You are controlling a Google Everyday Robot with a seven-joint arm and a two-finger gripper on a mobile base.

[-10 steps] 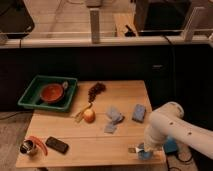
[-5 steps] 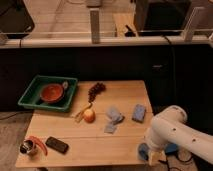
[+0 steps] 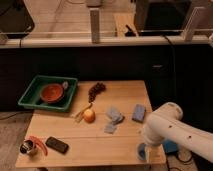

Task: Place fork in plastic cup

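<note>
My white arm (image 3: 170, 129) reaches over the front right corner of the wooden table (image 3: 90, 145). My gripper (image 3: 148, 144) points down at that corner, mostly hidden by the arm. A small light-blue shape, seemingly the plastic cup (image 3: 141, 152), shows right under the gripper at the table's front edge. I cannot make out the fork; it may be hidden by the arm or gripper.
A green tray (image 3: 31, 97) holding a red bowl (image 3: 51, 93) stands back left. Grapes (image 3: 96, 90), an apple (image 3: 89, 115), a yellowish strip (image 3: 81, 113), a blue sponge (image 3: 139, 112), a crumpled bluish piece (image 3: 114, 115), a black device (image 3: 57, 145) and a metal cup (image 3: 27, 147) lie on the table.
The arm has barely moved over the table's front right corner. The objects on the table have not moved.
</note>
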